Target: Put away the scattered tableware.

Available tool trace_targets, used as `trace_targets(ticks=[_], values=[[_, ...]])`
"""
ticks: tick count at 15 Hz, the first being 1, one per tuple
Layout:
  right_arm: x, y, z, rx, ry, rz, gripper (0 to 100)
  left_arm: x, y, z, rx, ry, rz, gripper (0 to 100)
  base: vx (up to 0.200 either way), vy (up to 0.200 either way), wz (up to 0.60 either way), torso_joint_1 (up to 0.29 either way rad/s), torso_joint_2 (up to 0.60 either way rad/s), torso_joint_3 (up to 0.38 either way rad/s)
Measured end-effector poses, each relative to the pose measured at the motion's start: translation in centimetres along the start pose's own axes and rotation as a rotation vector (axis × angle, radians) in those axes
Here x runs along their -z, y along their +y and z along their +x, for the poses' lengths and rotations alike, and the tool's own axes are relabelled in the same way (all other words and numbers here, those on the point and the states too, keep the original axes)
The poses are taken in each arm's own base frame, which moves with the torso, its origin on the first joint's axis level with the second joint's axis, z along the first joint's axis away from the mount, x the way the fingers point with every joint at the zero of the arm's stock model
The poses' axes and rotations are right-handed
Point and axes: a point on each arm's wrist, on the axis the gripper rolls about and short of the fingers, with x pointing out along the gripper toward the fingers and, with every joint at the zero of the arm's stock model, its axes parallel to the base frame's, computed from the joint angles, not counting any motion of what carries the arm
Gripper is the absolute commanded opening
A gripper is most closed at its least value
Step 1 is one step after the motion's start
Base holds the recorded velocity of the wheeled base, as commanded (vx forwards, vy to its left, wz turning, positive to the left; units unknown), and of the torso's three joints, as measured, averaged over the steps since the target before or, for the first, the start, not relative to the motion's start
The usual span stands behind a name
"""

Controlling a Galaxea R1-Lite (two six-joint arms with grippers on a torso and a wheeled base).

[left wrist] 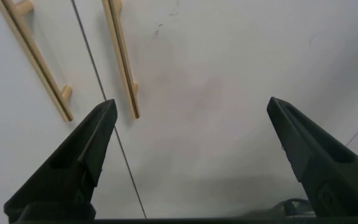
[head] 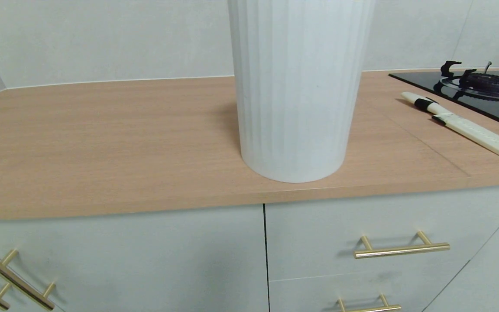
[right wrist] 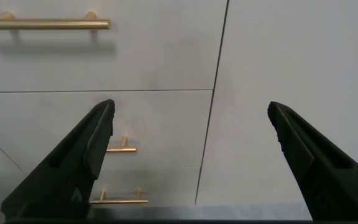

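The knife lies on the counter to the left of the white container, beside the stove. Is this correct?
Not quite. The head view shows the knife on the counter to the right of the white container, beside the stove.

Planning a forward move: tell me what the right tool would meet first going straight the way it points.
The open right tool points at the white cabinet front, beside the vertical seam. It would likely meet that panel first; nothing shows between, though depth is unclear.
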Motion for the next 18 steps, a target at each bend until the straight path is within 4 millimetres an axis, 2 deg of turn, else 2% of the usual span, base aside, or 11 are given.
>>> trace_targets(ticks=[4, 8, 18], values=[[0.00, 0.00, 0.00, 0.000, 0.000, 0.000, 100, 0.00, 0.00, 0.00, 0.000, 0.000, 0.000, 100, 0.000, 0.000, 0.00, 0.000, 0.00, 0.000], [0.00, 0.00, 0.00, -0.001, 0.000, 0.000, 100, -0.01, 0.00, 0.00, 0.000, 0.000, 0.000, 100, 0.000, -0.200, 0.00, 0.002, 0.00, 0.001], [0.00, 0.00, 0.00, 0.000, 0.000, 0.000, 100, 0.01, 0.00, 0.00, 0.001, 0.001, 0.000, 100, 0.000, 0.000, 0.00, 0.000, 0.00, 0.000]])
